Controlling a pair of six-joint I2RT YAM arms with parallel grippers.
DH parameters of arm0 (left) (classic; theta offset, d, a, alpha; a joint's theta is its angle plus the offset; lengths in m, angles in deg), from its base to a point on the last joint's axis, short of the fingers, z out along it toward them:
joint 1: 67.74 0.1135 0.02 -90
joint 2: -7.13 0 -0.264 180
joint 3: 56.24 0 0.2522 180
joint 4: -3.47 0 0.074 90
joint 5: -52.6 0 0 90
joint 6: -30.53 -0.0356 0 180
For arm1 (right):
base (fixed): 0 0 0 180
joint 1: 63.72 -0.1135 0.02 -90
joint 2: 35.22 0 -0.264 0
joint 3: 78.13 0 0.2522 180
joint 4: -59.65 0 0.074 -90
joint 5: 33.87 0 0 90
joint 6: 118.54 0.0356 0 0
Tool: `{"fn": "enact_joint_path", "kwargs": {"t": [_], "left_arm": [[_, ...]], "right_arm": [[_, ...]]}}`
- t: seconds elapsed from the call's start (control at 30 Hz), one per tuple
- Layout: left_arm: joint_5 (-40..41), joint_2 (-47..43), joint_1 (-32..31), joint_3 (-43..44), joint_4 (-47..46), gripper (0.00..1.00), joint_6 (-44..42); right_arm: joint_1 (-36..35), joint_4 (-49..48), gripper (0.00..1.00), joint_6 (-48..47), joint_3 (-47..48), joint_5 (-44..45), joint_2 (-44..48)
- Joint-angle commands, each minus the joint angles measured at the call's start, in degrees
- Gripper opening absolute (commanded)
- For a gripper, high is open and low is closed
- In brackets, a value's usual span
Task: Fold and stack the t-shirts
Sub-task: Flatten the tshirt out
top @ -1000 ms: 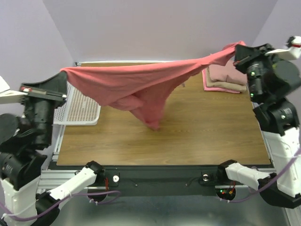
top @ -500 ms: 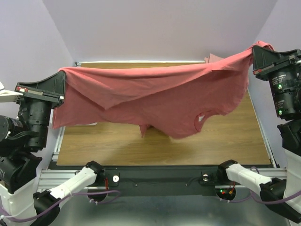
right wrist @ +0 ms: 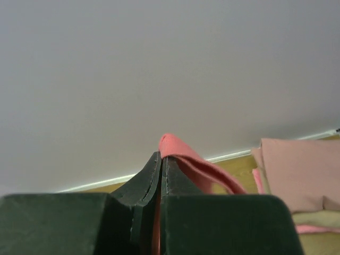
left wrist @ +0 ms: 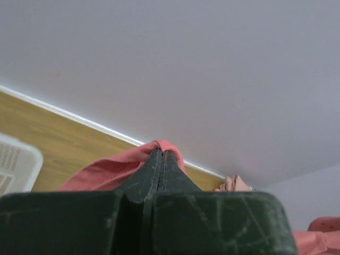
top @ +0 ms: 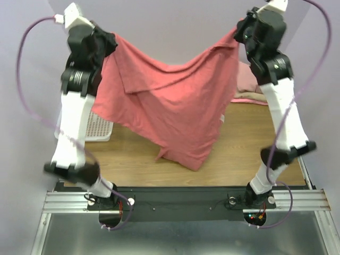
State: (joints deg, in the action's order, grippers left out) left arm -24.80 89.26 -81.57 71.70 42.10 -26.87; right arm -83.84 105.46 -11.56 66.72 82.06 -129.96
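Observation:
The large coral-red t-shirt [top: 170, 106] hangs spread in the air between both raised arms, its lower tip just above the table. My left gripper [top: 109, 40] is shut on its left top corner; the cloth [left wrist: 114, 166] pokes over the closed fingertips in the left wrist view. My right gripper [top: 241, 26] is shut on its right top corner, and the cloth [right wrist: 196, 164] drapes over the fingers in the right wrist view. A stack of folded pink and tan t-shirts [top: 248, 85] lies at the back right, partly hidden by the right arm; it also shows in the right wrist view [right wrist: 300, 183].
A white mesh basket [top: 95, 127] sits at the table's left edge, partly behind the left arm; its corner shows in the left wrist view [left wrist: 16, 167]. The wooden table [top: 249, 149] ends at a black front rail.
Both arms have swung up high and back, lifting the coral-red shirt from a low stretch over the table to a hanging spread; it has unfurled and hangs flatter.

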Motion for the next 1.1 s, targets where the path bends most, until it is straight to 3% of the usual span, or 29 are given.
{"fn": "enact_joint_path", "kwargs": {"t": [0.0, 0.03, 0.1, 0.3, 0.47, 0.53, 0.57, 0.7, 0.83, 0.87, 0.9, 0.93, 0.97, 1.0, 1.07], "left_arm": [[-21.0, 10.8, 8.3, 15.1, -2.1, 0.00, -0.1], [-22.4, 14.7, 8.8, 23.1, -1.1, 0.00, 0.0], [-26.5, 16.4, 9.5, 28.2, -1.7, 0.00, 0.1], [-36.5, 12.1, 13.4, 20.0, -8.2, 0.00, 3.9], [-37.2, 6.4, 14.8, 1.5, -5.8, 0.00, 0.5], [-35.0, 4.3, 14.9, -10.0, -5.0, 0.00, -0.2], [-33.0, 1.8, 14.9, -14.5, -5.3, 0.00, -1.0], [-28.8, -4.5, 14.8, -38.6, -7.3, 0.00, -1.7], [-21.4, -10.5, 14.8, -52.9, -4.4, 0.00, -1.0], [-19.0, -11.3, 14.8, -55.3, -3.8, 0.04, -0.3], [-18.7, -12.0, 14.7, -57.4, -3.2, 0.44, 0.1], [-18.2, -13.2, 14.5, -60.8, -3.1, 0.70, 0.4], [-18.5, -13.7, 14.3, -62.2, -2.6, 0.98, 0.6], [-18.6, -15.0, 14.0, -64.0, -2.2, 0.99, 1.1], [-16.9, -16.5, 11.2, -65.1, -1.8, 0.99, 1.7]], "right_arm": [[3.9, -5.0, 0.01, -4.7, 19.8, -0.3, -8.1], [4.4, -5.6, 0.01, -5.3, 21.6, -1.3, -9.7], [5.0, -10.1, 0.00, -6.2, 19.7, -2.6, -8.8], [5.1, -15.6, 0.00, -7.5, 4.6, -4.2, 3.7], [5.1, -15.6, 0.00, -8.6, -13.5, -4.9, 15.0], [5.1, -15.6, 0.00, -7.4, -25.9, -4.9, 21.9], [5.1, -15.5, 0.00, -5.8, -35.6, -4.9, 24.3], [5.1, -14.0, 0.00, 1.6, -58.9, -8.6, 36.7], [5.2, -5.3, 0.00, 13.5, -77.1, -19.1, 47.7], [5.1, -2.4, 0.01, 17.6, -80.6, -20.5, 49.4], [5.1, 1.5, 0.04, 19.4, -83.8, -21.0, 52.2], [5.1, 3.3, 0.24, 22.8, -87.7, -20.3, 53.0], [5.1, 6.2, 0.29, 23.5, -88.7, -20.6, 53.4], [5.1, 7.7, 0.49, 23.7, -89.1, -21.9, 53.3], [5.1, 10.1, 0.51, 23.2, -89.4, -22.2, 53.3]]}}
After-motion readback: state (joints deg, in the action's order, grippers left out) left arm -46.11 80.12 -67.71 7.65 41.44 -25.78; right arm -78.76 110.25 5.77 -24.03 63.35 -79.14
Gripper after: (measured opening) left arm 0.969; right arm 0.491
